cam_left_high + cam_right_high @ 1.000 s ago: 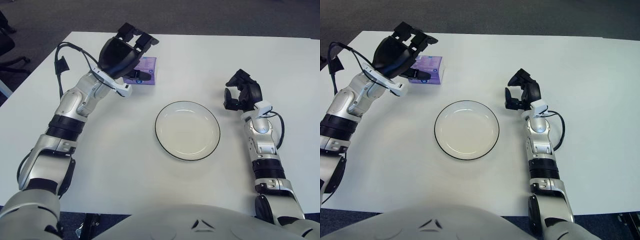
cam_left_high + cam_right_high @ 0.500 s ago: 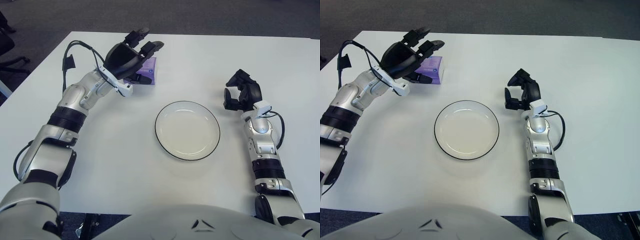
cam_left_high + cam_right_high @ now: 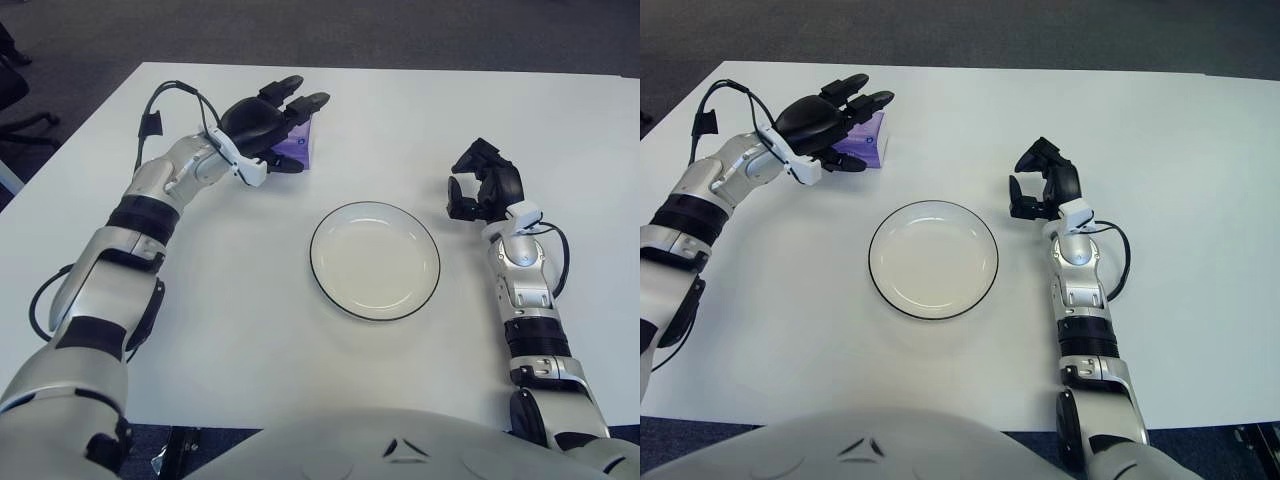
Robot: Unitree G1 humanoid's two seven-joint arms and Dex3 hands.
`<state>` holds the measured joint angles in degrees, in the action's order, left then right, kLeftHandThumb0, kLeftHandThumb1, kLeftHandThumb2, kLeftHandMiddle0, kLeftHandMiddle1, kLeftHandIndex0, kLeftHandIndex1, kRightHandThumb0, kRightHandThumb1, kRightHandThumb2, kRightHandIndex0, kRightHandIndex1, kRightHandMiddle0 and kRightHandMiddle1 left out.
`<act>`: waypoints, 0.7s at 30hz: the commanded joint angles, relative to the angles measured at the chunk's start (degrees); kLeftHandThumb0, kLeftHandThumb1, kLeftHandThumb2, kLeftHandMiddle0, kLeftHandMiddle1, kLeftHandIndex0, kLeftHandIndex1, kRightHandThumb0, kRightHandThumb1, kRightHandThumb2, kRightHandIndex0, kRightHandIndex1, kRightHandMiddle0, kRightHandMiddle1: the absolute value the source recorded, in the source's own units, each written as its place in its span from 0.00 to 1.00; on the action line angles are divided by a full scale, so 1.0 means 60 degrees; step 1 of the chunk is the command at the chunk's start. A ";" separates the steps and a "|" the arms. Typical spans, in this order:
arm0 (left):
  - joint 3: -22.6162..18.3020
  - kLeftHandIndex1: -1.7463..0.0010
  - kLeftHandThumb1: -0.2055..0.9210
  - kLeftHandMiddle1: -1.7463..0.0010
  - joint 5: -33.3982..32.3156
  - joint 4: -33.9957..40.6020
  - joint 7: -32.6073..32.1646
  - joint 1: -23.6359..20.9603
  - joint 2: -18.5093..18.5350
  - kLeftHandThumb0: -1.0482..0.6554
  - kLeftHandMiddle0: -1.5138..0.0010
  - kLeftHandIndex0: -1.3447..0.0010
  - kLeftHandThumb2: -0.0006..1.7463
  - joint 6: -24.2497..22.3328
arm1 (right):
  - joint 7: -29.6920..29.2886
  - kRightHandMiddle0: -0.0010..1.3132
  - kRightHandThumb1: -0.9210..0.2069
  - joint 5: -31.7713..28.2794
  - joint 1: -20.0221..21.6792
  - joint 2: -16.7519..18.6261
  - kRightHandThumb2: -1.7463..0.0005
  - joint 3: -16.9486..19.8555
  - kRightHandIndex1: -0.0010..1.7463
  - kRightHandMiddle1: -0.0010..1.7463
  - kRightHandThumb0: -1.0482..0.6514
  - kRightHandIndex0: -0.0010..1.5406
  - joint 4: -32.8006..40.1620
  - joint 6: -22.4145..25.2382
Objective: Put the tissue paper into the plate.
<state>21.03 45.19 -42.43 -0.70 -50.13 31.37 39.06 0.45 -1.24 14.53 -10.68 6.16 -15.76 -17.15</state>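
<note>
A purple tissue pack (image 3: 298, 146) lies on the white table, far left of the plate. My left hand (image 3: 268, 122) is low over it, fingers spread across its top and thumb at its near side, covering most of the pack. The fingers are not closed round it. The white plate with a dark rim (image 3: 375, 260) sits empty at the table's middle. My right hand (image 3: 480, 190) rests to the right of the plate with its fingers curled, holding nothing.
The white table (image 3: 250, 330) runs to its far edge, with dark carpet beyond. A black cable (image 3: 160, 105) loops off my left forearm. A chair base (image 3: 15, 110) shows at the far left.
My left hand has come down and forward from a raised pose onto the tissue pack, its fingers flattening over it. The right hand and the plate have not moved.
</note>
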 commanded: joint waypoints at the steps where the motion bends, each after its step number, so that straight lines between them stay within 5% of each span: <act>1: 0.0167 1.00 1.00 1.00 -0.0151 -0.0524 0.0173 -0.0568 -0.0110 0.00 1.00 1.00 0.41 -0.0050 | -0.0113 0.47 0.53 0.0075 -0.1749 0.0684 0.25 -0.0217 1.00 1.00 0.33 0.85 -0.1062 -0.0066; 21: 0.0501 1.00 1.00 1.00 0.0091 -0.2187 -0.0536 -0.1297 -0.0449 0.00 1.00 1.00 0.41 -0.0389 | -0.0144 0.47 0.54 0.0162 -0.1741 0.0658 0.25 -0.0238 1.00 1.00 0.33 0.85 -0.1067 -0.0051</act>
<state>23.23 45.38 -53.50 -1.57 -55.01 29.10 37.58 0.40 -0.87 14.53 -10.68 6.04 -15.78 -17.15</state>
